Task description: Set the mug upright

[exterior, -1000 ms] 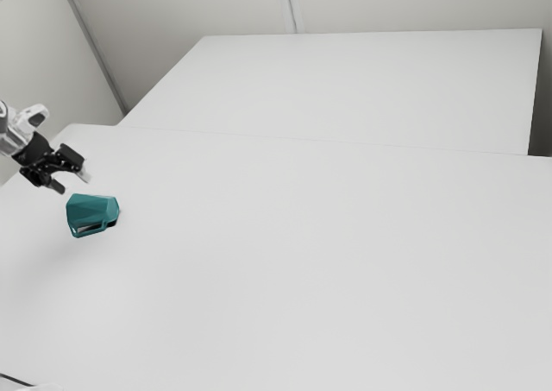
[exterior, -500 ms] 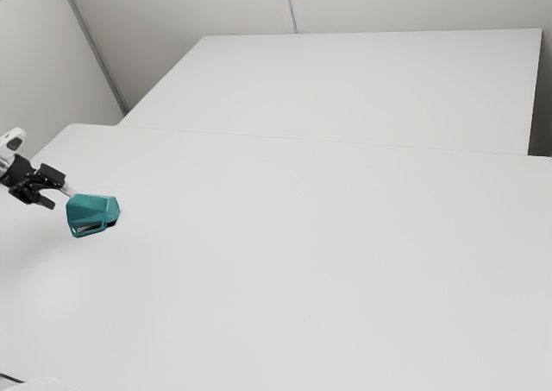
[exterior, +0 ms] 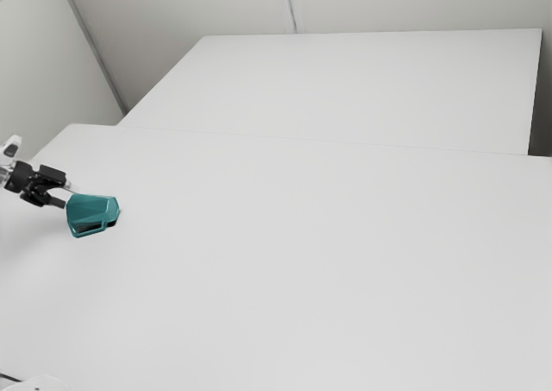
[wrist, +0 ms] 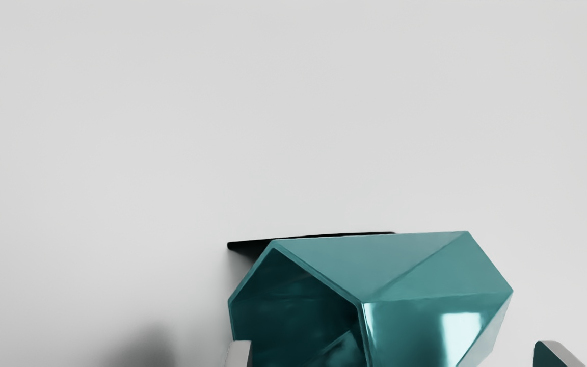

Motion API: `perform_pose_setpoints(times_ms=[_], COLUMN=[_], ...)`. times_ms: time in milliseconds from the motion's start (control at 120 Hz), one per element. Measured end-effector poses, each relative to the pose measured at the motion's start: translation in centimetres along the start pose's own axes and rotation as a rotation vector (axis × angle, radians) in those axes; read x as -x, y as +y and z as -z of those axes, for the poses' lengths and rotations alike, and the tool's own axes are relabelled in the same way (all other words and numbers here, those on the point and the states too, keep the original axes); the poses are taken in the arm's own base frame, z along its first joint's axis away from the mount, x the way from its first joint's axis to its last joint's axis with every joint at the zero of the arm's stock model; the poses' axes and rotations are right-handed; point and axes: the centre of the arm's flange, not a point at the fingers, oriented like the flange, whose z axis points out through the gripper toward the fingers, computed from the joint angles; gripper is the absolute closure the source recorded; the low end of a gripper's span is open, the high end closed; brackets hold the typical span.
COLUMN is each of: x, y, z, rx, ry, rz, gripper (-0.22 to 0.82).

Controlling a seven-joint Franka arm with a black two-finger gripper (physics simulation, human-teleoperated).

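The teal mug [exterior: 93, 215] lies on its side on the white table [exterior: 302, 261], toward the table's edge at the exterior view's left and on the near side of the far corner there. It is not upright: its wall rests along the tabletop. The black gripper [exterior: 69, 198] is low, reaching in from the exterior view's left, with its fingertips right at the mug.

The hand is spread — its two fingers [wrist: 240, 355] stand wide apart, with the mug partly between them, and nothing is pinched. In the wrist view the mug's open mouth faces toward one finger, whose tip overlaps the rim; whether they touch cannot be told. A gap separates the other finger from the closed end. Along the mug's side away from the gripper runs a dark strip [wrist: 246, 246] — handle or shadow, it is hard to say which.
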Motion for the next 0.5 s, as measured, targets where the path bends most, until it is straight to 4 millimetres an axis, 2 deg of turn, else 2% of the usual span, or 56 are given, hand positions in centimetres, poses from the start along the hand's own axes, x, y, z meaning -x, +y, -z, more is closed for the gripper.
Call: perform_pose_setpoints(times_ms=[225,500], x=[1.5,1.7], y=[-1.7,-1.8], z=[-1.0,-2.3], rx=[0.135,0.231], ry=[0.026,0.052], rz=[0.045,0.057], gripper=[0.0,0.0])
